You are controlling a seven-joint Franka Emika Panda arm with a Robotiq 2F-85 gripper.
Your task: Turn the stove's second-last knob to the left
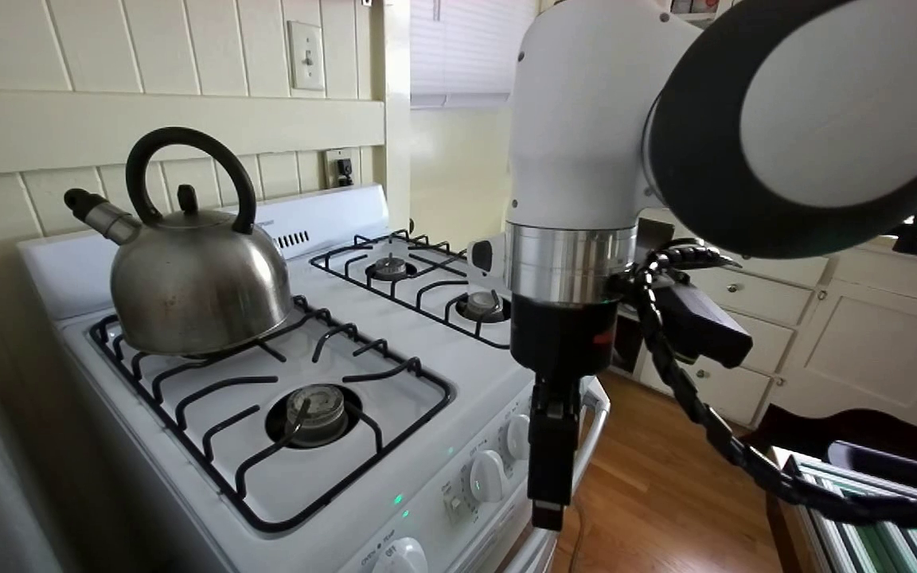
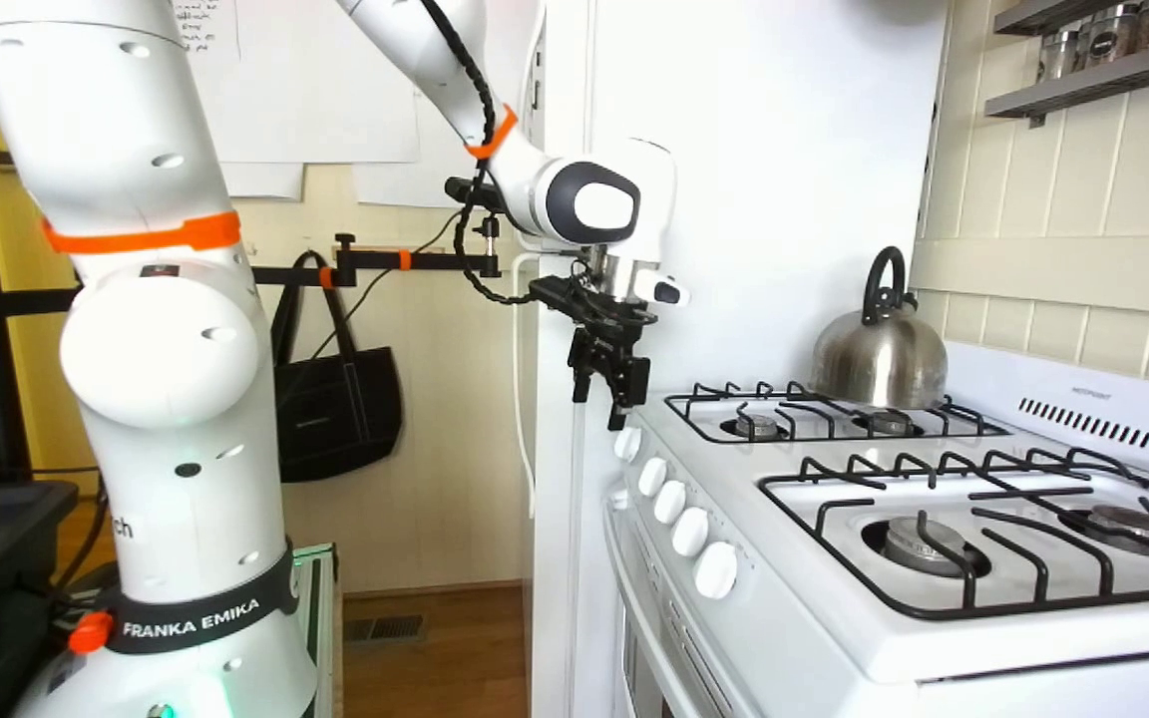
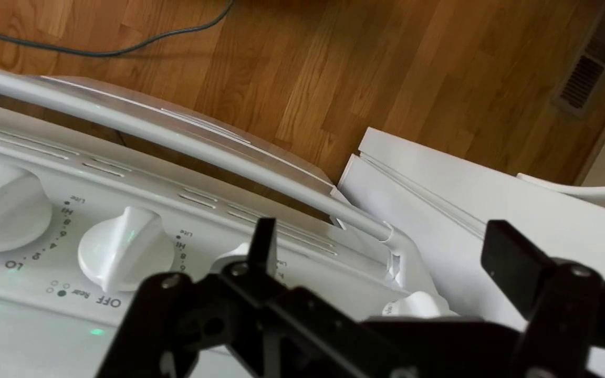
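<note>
The white stove point(image 1: 466, 360) shows in both exterior views point(image 2: 704, 461), with a row of white front knobs. In an exterior view the end knob point(image 2: 626, 444) is far back, and the second knob from that end point(image 2: 652, 477) is just nearer. In the wrist view the end knob point(image 3: 419, 304) shows between my fingers, partly hidden by the gripper; the second from that end point(image 3: 230, 255) is mostly hidden behind a finger. My gripper point(image 3: 386, 257) points down, open and empty, near that end of the panel, in both exterior views point(image 1: 548, 509) point(image 2: 601, 402). I see no contact with a knob.
The oven door handle point(image 3: 176, 144) runs below the knobs. A tall white surface point(image 2: 774, 189) stands beside the stove at the end knob. A steel kettle point(image 1: 200, 282) sits on a rear burner. Black grates point(image 2: 934, 598) cover the top. A cable point(image 3: 97, 54) lies on the floor.
</note>
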